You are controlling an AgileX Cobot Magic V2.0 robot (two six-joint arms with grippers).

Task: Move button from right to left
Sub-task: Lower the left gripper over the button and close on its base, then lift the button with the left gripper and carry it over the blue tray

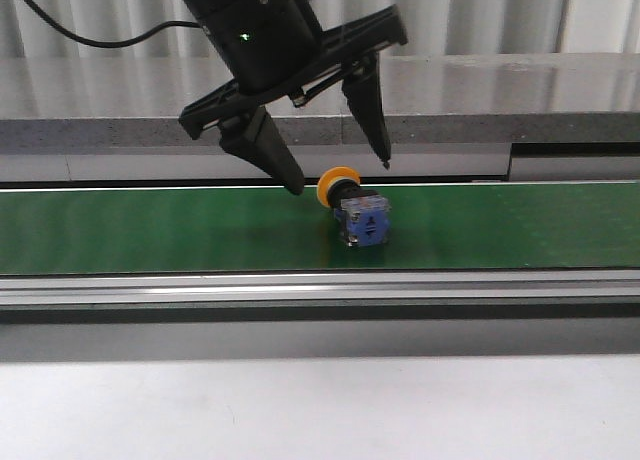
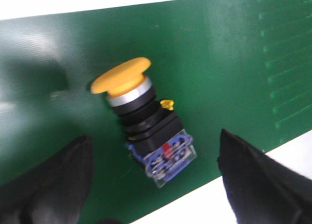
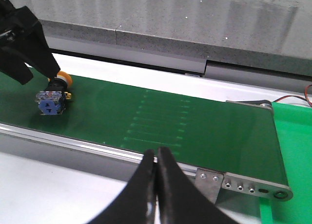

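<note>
The button [image 1: 355, 208] lies on its side on the green belt [image 1: 150, 230], its yellow cap toward the far side and its clear-and-blue block toward the front. My left gripper [image 1: 341, 178] hangs open just above it, one finger on each side. In the left wrist view the button [image 2: 141, 117] lies between the two black fingers [image 2: 58, 180], with belt showing on both sides. The right wrist view shows the button [image 3: 52, 97] far up the belt. My right gripper [image 3: 157, 153] is shut and empty, over the belt's near rail.
A grey stone ledge [image 1: 500, 90] runs behind the belt. A metal rail [image 1: 300, 290] borders its front edge. The right wrist view shows a bright green tray [image 3: 292, 151] beyond the belt's end and a metal bracket [image 3: 243, 185] at the corner.
</note>
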